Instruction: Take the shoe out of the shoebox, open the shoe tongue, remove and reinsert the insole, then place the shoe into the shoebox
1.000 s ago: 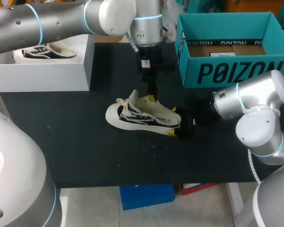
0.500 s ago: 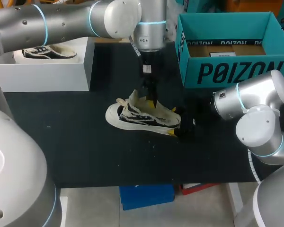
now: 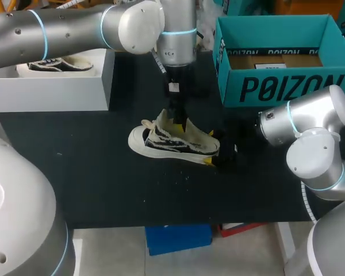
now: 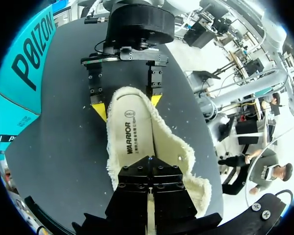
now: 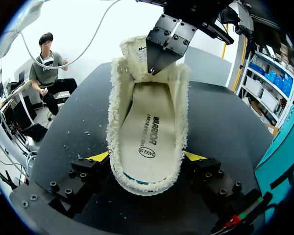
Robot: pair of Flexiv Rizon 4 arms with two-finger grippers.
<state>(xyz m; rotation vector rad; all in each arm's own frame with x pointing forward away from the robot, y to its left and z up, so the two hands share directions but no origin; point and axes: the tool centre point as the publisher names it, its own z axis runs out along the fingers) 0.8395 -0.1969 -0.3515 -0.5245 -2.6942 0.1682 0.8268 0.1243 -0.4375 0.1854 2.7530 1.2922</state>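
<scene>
Head view has the shoe (image 3: 172, 144) mid-frame on the tabletop (image 3: 103, 184), heel clamped by the right claw (image 5: 147, 157), left claw (image 3: 179, 118) shut and reaching into the mouth beside the tongue (image 3: 161, 122); light, soft and fleecy, it likely deforms, so grip the firmer heel and sole.

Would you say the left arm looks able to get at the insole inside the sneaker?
Probably yes: the left claw hangs over the mouth of the black-and-white fleece-lined sneaker, the cream printed insole lies bare, and the right claw only clamps the heel.
</scene>
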